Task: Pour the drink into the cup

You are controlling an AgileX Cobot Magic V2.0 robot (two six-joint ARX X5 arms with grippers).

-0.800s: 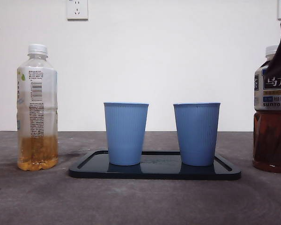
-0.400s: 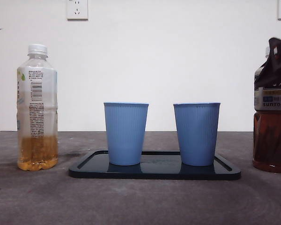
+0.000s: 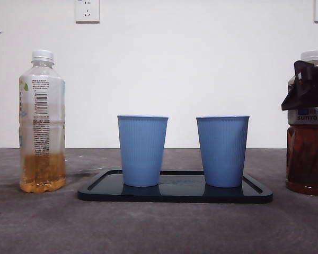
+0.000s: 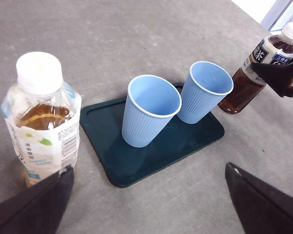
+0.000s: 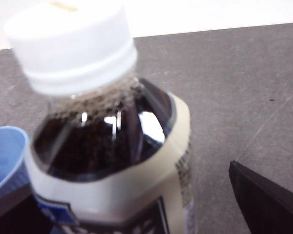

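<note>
Front: I see two blue cups (image 3: pixel 142 151) (image 3: pixel 222 151) side by side on the dark tray (image 3: pixel 175 193). Dark tea bottle (image 3: pixel 307 159) at 3 o'clock by the frame edge, right gripper (image 3: pixel 306 84) at its label. Pale bottle (image 3: pixel 42 121) at 9 o'clock.

Left wrist: left gripper (image 4: pixel 146 204) hangs above the table, jaws spread wide, holding nothing.

Right wrist: right gripper's jaws sit spread either side of the tea bottle, white cap (image 5: pixel 73 44) close up; contact I can't tell.

Even bright light; dark bottle (image 5: pixel 112 146) blurred, glare spots.
</note>
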